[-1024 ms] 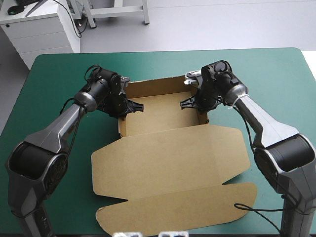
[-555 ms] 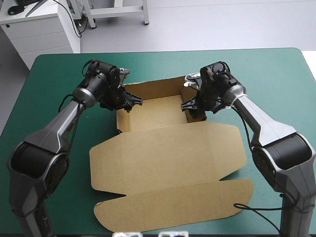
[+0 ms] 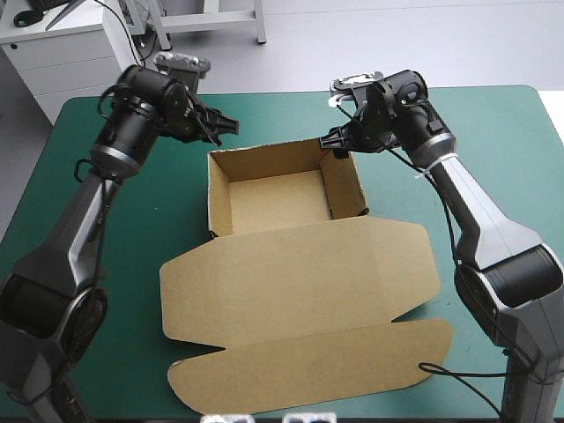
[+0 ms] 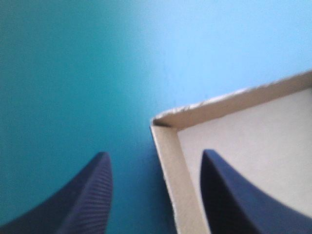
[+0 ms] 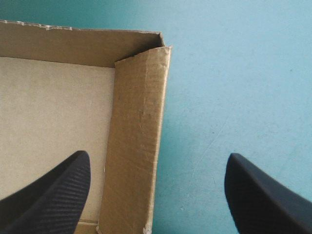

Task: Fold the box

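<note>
While the left claw [image 3: 220, 126] is hovering above the far left corner of the brown box [image 3: 300, 282], its fingers are standing apart, one over the teal-green worktop [image 3: 493, 141], the other over the tray's floor. The box is sitting mid-worktop as an open tray, its lid lying flat toward the near edge. Above the far right corner, the right claw [image 3: 337, 138] is hanging spread wide, straddling the right wall.

Upright box [image 3: 300, 273] walls, open top
</note>
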